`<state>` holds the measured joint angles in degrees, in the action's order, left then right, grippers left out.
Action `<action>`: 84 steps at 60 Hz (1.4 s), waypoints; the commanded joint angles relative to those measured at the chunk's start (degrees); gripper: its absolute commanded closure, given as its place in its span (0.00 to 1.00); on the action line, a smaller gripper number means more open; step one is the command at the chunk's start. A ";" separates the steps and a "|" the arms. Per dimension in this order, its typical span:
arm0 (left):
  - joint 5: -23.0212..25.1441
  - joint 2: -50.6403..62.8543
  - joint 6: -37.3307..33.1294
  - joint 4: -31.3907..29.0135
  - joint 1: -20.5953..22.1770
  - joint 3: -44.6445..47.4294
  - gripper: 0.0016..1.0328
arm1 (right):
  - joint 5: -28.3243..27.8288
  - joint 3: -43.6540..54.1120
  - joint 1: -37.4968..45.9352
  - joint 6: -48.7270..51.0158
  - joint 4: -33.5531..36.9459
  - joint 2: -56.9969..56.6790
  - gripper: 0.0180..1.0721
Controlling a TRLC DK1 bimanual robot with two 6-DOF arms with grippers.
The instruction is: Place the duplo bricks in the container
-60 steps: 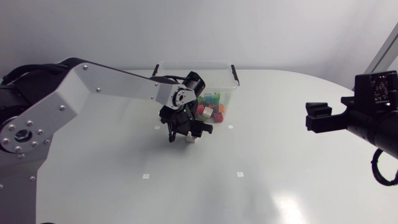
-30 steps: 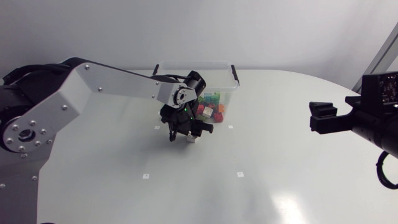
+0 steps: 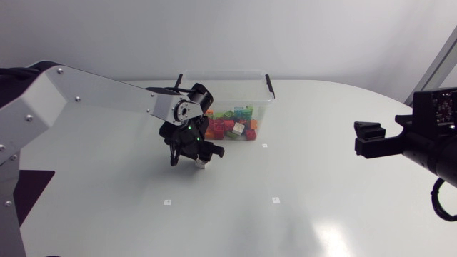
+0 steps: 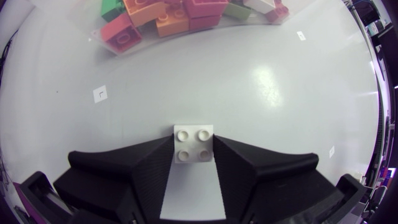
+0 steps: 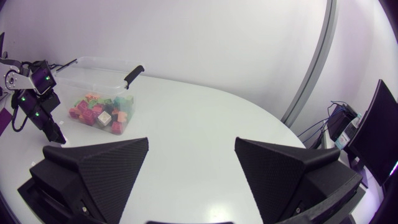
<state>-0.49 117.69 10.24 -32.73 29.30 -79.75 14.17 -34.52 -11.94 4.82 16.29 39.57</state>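
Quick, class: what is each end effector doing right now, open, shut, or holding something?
Left end effector: closed on the white duplo brick.
Right end effector: open, holding nothing.

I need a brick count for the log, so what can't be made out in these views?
Head view: white brick mostly hidden by the left tool.
Head view: piled bricks in the container too small to count.
Left wrist view: container cut off by the view's edge.
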 commanded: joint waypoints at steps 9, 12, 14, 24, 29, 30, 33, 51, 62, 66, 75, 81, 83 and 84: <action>-0.12 1.23 -0.75 -1.46 1.37 1.70 0.33 | -0.02 1.65 -0.54 1.24 1.20 -1.69 0.05; -0.12 1.49 -0.75 -1.20 1.46 1.79 0.33 | -0.02 1.74 -0.54 1.24 1.64 -2.22 0.05; -0.12 1.58 -0.66 -1.02 1.46 1.87 0.34 | -0.02 1.83 -0.54 1.24 1.90 -2.57 0.05; -0.12 1.67 -0.66 -0.49 1.20 1.79 0.49 | -0.02 2.09 -0.62 1.33 2.51 -3.27 0.05; -0.12 1.75 -0.84 0.39 0.94 2.40 0.61 | -0.02 2.00 -0.62 1.42 2.69 -3.36 0.05; -0.12 1.75 -0.84 0.56 0.94 2.49 0.62 | -0.02 2.00 -0.62 1.42 2.69 -3.36 0.05; -0.21 1.67 -0.92 0.65 0.76 2.58 0.68 | -0.02 2.00 -0.62 1.42 2.78 -3.36 0.05; -0.83 -9.58 -4.88 0.04 1.99 5.21 0.74 | -0.29 2.79 0.17 -0.34 3.83 -3.27 0.05; -0.83 -16.18 -6.90 -0.76 1.90 5.57 0.75 | -0.90 6.05 0.43 0.01 0.05 -4.94 0.05; -0.83 -18.11 -7.25 -0.76 1.99 5.65 0.75 | -1.08 7.98 0.43 0.10 -1.79 -6.53 0.05; -1.00 -20.83 -7.43 -0.76 2.43 5.04 0.75 | -1.08 10.53 1.49 0.10 -4.52 -8.55 0.05; -1.09 -21.89 -7.60 -0.76 2.52 3.54 0.75 | -1.43 12.02 2.89 0.19 -5.84 -9.51 0.05; -1.18 -22.15 -7.60 -0.76 2.69 3.28 0.75 | -1.61 12.64 3.24 0.63 -6.54 -9.69 0.05; -1.35 -22.33 -7.60 -0.58 2.78 3.02 0.75 | -1.61 12.99 3.42 0.63 -6.98 -9.69 0.05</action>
<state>-1.43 97.10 3.55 -32.75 31.57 -75.07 13.10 -23.90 -9.45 5.19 10.85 30.41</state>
